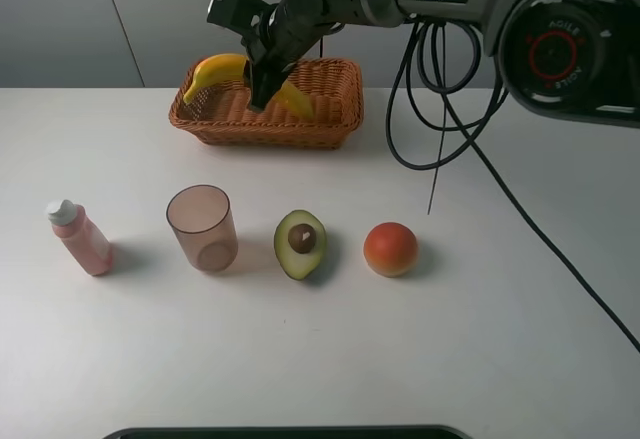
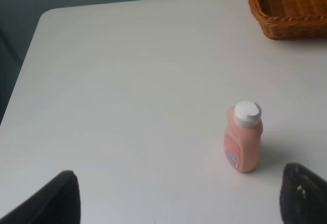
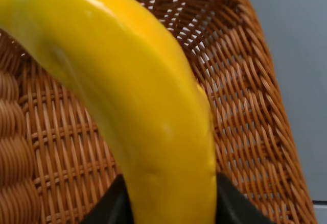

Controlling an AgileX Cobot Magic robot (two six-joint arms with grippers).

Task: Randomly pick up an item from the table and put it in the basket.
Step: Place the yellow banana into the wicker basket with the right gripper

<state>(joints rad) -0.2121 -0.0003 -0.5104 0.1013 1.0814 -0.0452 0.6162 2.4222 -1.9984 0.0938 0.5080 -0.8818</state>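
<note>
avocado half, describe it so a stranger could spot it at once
On the white table, a row of four things lies in front of the wicker basket. The avocado half lies between the pinkish cup and the round orange-red fruit. Only it is green with a brown pit.

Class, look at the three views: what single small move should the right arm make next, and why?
Probably lower the right claw a little into the basket. It is shut on the banana, which hangs over the basket's middle with one end above the rim, so a short descent before letting go should avoid a bounce.
</note>
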